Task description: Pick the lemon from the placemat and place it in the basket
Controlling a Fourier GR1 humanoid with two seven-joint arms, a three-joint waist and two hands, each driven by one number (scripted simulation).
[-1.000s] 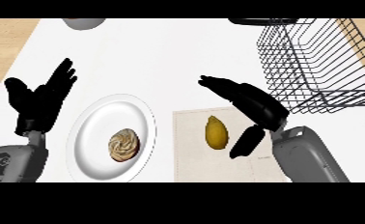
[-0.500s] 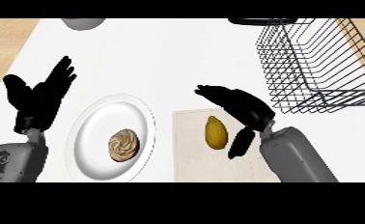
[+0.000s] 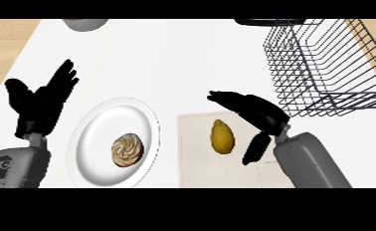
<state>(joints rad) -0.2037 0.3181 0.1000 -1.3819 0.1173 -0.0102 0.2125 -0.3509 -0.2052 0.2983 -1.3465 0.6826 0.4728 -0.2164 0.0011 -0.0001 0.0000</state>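
In the head view the right hand (image 3: 253, 113) hangs over the placemat (image 3: 198, 163), its forearm coming up from the lower right edge and the palm arched above the lemon (image 3: 223, 136). The left hand (image 3: 44, 100) rests open at the left edge, fingers up. On the white table (image 3: 176, 60) a plate (image 3: 99, 130) with a swirled pastry (image 3: 126, 150) lies just left of the placemat, and the wire basket (image 3: 323, 70) stands at upper right, apart from the lemon. The right hand's fingers (image 3: 228, 98) are spread, thumb lowered beside the lemon, holding nothing.
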